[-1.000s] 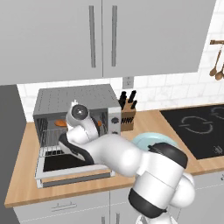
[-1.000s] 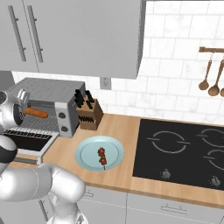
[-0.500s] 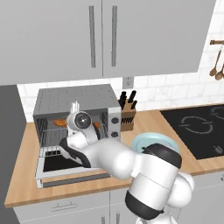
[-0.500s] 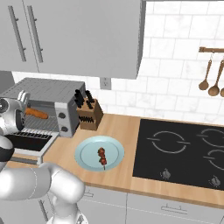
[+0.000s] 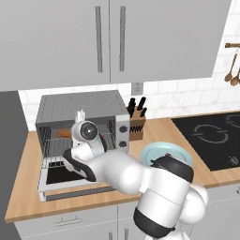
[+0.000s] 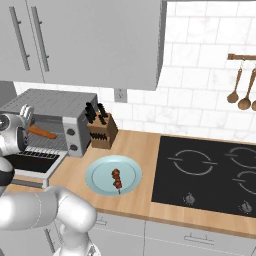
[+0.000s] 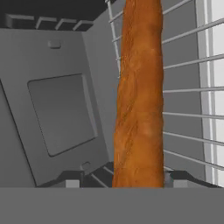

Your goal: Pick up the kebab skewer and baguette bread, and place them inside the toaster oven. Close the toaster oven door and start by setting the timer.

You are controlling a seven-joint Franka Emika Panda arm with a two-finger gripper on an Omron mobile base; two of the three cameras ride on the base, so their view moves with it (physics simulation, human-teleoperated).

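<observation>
Placing baguette bread (image 7: 140, 100) on the wire rack (image 7: 188, 78) inside the toaster oven (image 5: 84, 117), door (image 5: 70, 180) dropped open at worktop's left end. Pincer (image 7: 127, 178) at the oven mouth, fingertips either side of the loaf's near end; looks to be letting go, can't tell if contact remains. Loaf runs side to side across the cavity. Next probably: back out clear, then go right for kebab skewer (image 6: 117, 178) on the plate (image 6: 97, 175) near worktop's front edge.

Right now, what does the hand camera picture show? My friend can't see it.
A long orange-brown baguette bread lies on the wire rack inside the grey metal toaster oven. The gripper's dark fingertips sit on either side of its near end.
</observation>
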